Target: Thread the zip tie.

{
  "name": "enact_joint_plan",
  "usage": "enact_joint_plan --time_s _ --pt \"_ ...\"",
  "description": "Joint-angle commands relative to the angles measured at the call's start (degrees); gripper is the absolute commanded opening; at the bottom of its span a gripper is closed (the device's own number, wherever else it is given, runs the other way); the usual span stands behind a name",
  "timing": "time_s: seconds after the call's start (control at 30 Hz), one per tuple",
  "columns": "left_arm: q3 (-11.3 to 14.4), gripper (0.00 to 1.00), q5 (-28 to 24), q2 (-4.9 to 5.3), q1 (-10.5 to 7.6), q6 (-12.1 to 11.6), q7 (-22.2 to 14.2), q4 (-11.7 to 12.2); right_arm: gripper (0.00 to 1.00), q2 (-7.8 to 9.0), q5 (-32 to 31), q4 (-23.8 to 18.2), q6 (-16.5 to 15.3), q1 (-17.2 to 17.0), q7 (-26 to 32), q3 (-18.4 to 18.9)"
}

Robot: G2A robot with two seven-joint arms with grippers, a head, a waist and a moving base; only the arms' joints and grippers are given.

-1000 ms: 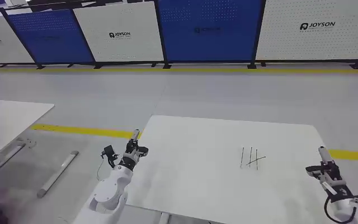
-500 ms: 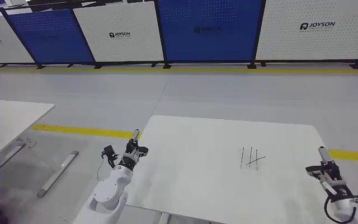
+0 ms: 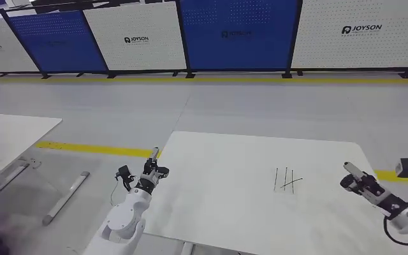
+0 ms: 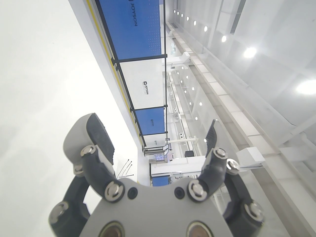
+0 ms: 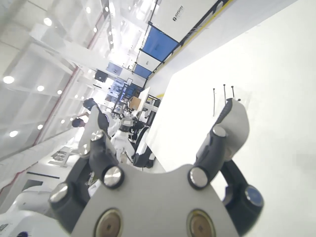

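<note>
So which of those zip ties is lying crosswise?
The slanted zip tie: it lies across its neighbours, while the other three lie parallel, side by side.

Blue and white pegboard panels [image 3: 239,35] — grey floor [image 3: 191,108].

**A big industrial hall fitted out for bench work**

We were in a wide, factory-style hall, not a home or an office. Along the far side ran a row of perforated partition panels [image 3: 239,35], blue and white by turns, set in black frames. The floor [image 3: 191,108] was smooth grey and marked with yellow lines [image 3: 95,149]. A plain white table [image 3: 223,191] stood near us, and a second white table [image 3: 19,134] stood off to the left. Overhead we saw a high white ceiling with rows of round lights [image 4: 249,52]. Farther off there were more framed panels, benches and white machines [image 5: 126,134].
</note>
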Motion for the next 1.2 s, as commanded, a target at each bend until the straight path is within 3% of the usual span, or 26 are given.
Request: enact_joint_plan --time_s 0.0,0.47,0.6,0.67,0.83,1.0,1.17 --pt "0.0 1.0 0.0 0.0 0.0 0.0 0.0 0.0 1.0 0.15 -2.8 2.03 2.05 1.89 0.39 -1.5" --pt "0.0 1.0 0.0 0.0 0.0 0.0 0.0 0.0 1.0 0.18 -3.34 2.51 2.85 2.0 1.04 -1.91" --pt "0.0 1.0 0.0 0.0 0.0 0.0 0.0 0.0 1.0 0.6 -5.36 4.42 6.69 8.48 8.55 -5.79" --pt "0.0 1.0 0.0 0.0 0.0 0.0 0.0 0.0 1.0 0.63 -7.31 5.35 9.64 11.8 10.21 -8.57" --pt "0.0 1.0 0.0 0.0 0.0 0.0 0.0 0.0 1.0 0.39 -11.25 7.79 12.58 18.03 12.37 -15.33" --pt "0.0 1.0 0.0 0.0 0.0 0.0 0.0 0.0 1.0 -0.28 -14.73 16.3 13.51 24.54 12.86 -22.1" --pt "0.0 1.0 0.0 0.0 0.0 0.0 0.0 0.0 1.0 -1.27 -12.48 26.34 12.95 29.06 11.25 -25.8"
